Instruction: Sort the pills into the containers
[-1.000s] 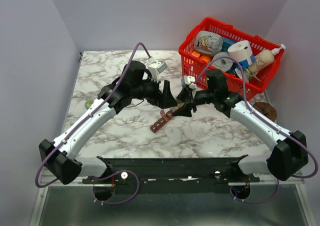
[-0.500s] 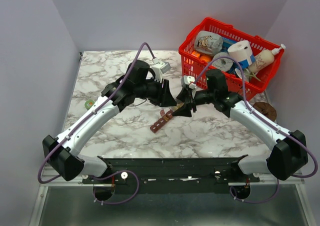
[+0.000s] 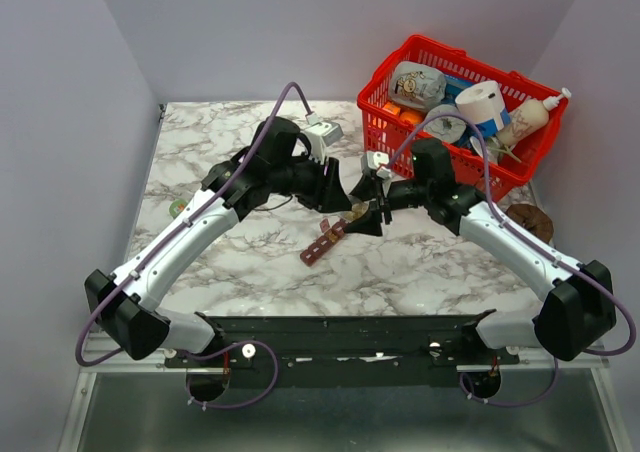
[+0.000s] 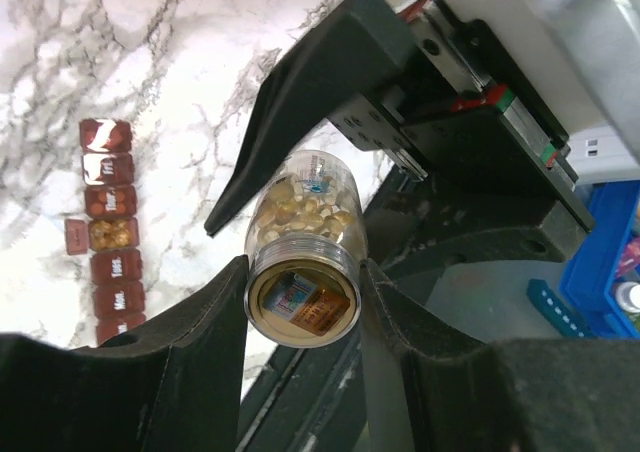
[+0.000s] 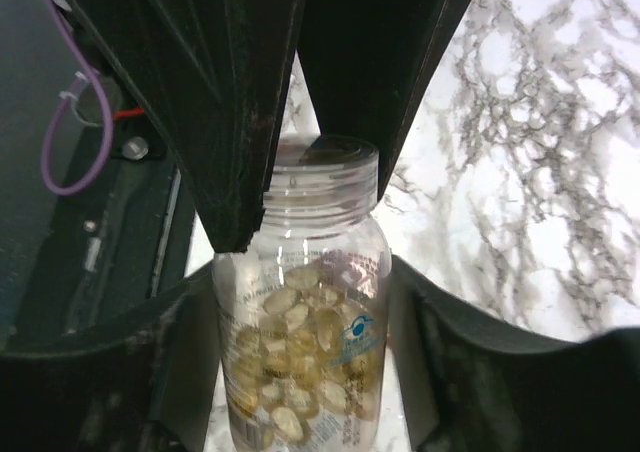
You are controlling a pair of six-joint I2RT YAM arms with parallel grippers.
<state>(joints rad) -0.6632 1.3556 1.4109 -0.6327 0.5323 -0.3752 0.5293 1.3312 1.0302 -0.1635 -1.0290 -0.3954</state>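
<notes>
One bottle [image 4: 303,257], pills [image 5: 300,372] inside uncounted; one containers strip [image 4: 108,232], seven compartments; one basket [image 3: 385,127].

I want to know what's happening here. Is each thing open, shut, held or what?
bottle: held by the left gripper, the right one letting go, pills inside.
cap: on the bottle.
left gripper: shut on the cap.
right gripper: opening around the bottle.
pill organizer: flat on the table, one compartment open with pills in it, the others shut.

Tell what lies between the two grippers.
The bottle: its cap in the left gripper, its body between the right gripper's opening fingers; both wrist views show it.
</notes>
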